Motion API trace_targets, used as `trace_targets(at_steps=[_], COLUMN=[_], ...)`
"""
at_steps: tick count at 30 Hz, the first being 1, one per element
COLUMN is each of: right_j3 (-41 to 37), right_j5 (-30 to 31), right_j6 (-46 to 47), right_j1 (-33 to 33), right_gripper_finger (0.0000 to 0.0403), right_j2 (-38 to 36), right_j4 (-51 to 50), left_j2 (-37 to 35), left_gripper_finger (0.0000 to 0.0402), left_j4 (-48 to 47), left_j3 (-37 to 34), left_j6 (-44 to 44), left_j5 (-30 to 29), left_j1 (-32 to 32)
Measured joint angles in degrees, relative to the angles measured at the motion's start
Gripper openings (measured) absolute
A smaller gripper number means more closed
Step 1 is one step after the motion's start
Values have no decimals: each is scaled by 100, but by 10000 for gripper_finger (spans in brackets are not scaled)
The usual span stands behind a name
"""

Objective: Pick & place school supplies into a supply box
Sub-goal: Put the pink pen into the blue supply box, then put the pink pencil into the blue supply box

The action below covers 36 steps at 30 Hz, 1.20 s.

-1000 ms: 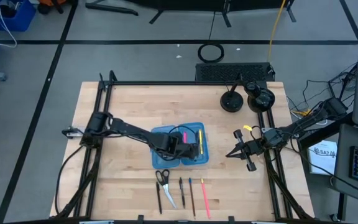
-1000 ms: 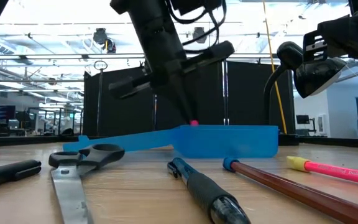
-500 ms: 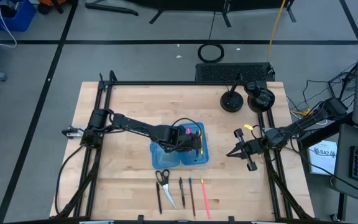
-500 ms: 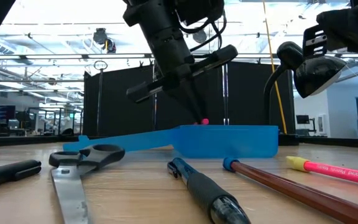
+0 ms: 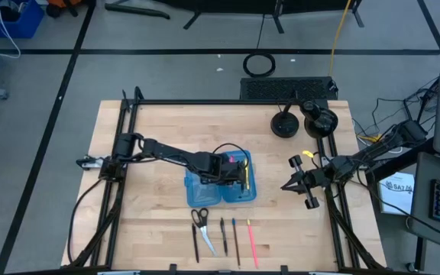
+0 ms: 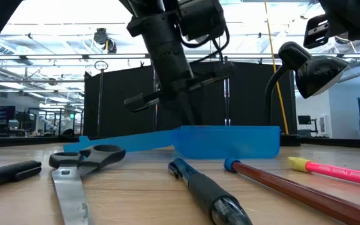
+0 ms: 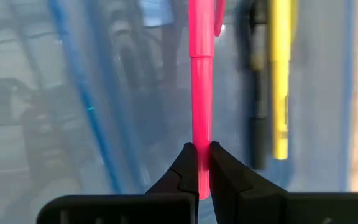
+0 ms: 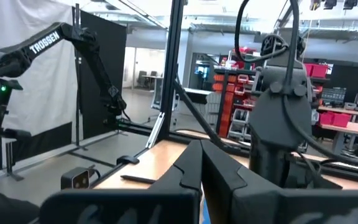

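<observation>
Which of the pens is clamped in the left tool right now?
The pink pen, pinched in the left tool over the blue box; the yellow pen lies loose beside it.

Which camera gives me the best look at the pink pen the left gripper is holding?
The left wrist view: the pink pen sits clamped in the left gripper above the supply box. The high view shows only a pink speck; low and right wrist views show nothing of it.
</observation>
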Motion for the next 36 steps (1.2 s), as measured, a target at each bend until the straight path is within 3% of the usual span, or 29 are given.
trace_targets(at_steps=[12, 21, 25, 31, 36], right_j3=[0, 0, 0, 0, 0], right_j5=[24, 4, 0, -2, -14], right_j6=[-44, -81, 1, 24, 26], right_j1=[0, -1, 2, 2, 2], right_gripper_finger=[0, 0, 0, 0, 0], right_j2=[-11, -9, -11, -9, -9], right_j4=[60, 52, 69, 52, -6], left_j2=[291, 256, 254, -415, -1640], left_gripper_finger=[17, 128, 157, 171, 172], left_j4=[161, 903, 1208, 1119, 696], left_j3=[9, 2, 2, -9, -9], left_j6=[178, 373, 496, 838, 2172], left_j5=[232, 134, 153, 93, -526], left_j1=[146, 84, 9, -151, -519])
